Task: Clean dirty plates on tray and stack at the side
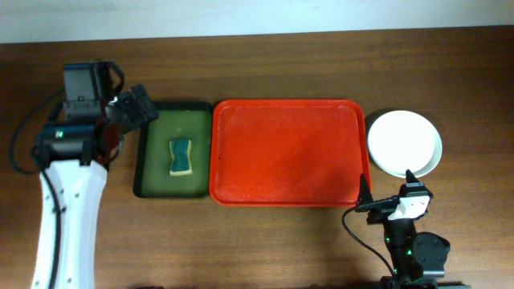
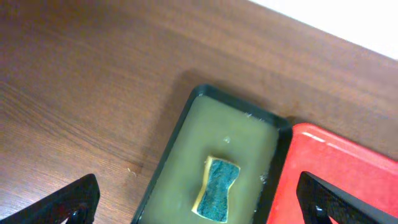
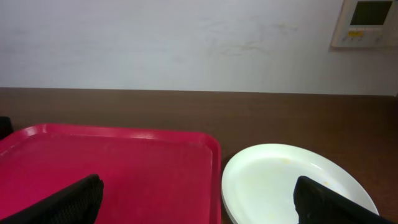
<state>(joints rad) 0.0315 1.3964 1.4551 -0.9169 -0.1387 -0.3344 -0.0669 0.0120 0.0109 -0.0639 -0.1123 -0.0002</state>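
The plates (image 1: 404, 143) are seen stacked, the white one on top, just ahead of the right gripper (image 1: 387, 186) and toward its right finger. A greyer rim of another plate is glimpsed beneath. The tray (image 1: 285, 152) lies ahead toward the left finger, just beside the stack, and nothing is seen on it. The right jaws are spread wide and nothing is held. The left gripper (image 1: 143, 104) is likewise spread wide and empty. The sponge (image 1: 181, 156) is framed ahead between its jaws, lying in the green tray (image 1: 152, 183). The task is judged nearly or wholly done. A faint yellow mark is made out on the top plate, so residue may remain. If the right jaws were driven forward low, the stack could be shoved or toppled. A wall panel (image 3: 367, 22) is seen, but its writing cannot be read
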